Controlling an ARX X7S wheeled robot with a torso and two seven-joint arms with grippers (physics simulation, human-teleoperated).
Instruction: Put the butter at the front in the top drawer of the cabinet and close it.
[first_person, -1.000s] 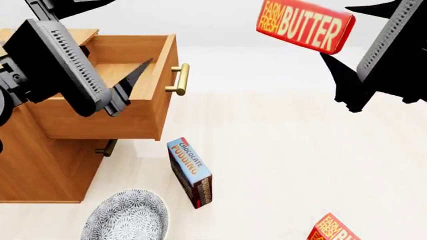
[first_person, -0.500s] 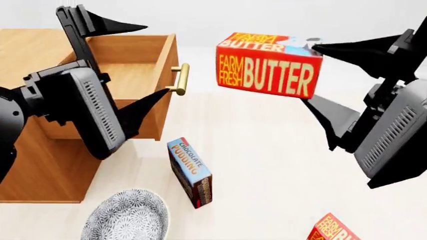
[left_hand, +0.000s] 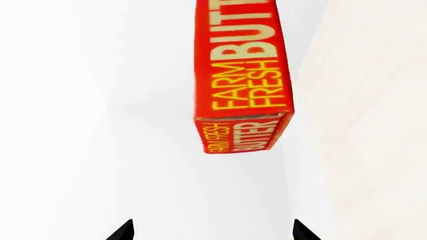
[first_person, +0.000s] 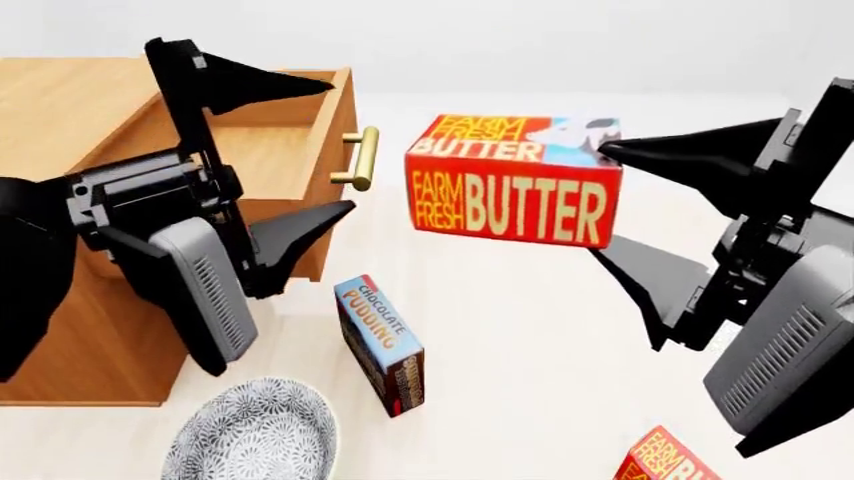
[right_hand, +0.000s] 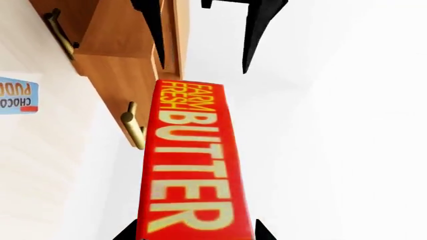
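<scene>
My right gripper (first_person: 603, 200) is shut on the end of a red-orange butter carton (first_person: 514, 195) and holds it in the air just right of the brass handle (first_person: 358, 158). The top drawer (first_person: 287, 150) of the wooden cabinet (first_person: 80, 340) stands pulled open. In the right wrist view the carton (right_hand: 193, 175) sits between my right gripper's (right_hand: 195, 232) fingertips. My left gripper (first_person: 340, 145) is open and empty in front of the drawer. In the left wrist view the carton (left_hand: 243, 75) lies beyond the left gripper (left_hand: 210, 232). A second butter carton (first_person: 667, 458) lies at the bottom edge.
A blue-topped chocolate pudding box (first_person: 380, 345) stands on the pale floor below the drawer. A patterned grey bowl (first_person: 254, 435) sits by the cabinet's lower corner. The lower drawer's handle (right_hand: 60, 32) shows in the right wrist view.
The right gripper has carried the butter carton down and left, close to the drawer handle. The left gripper has come down and to the right and turned, jaws spread.
</scene>
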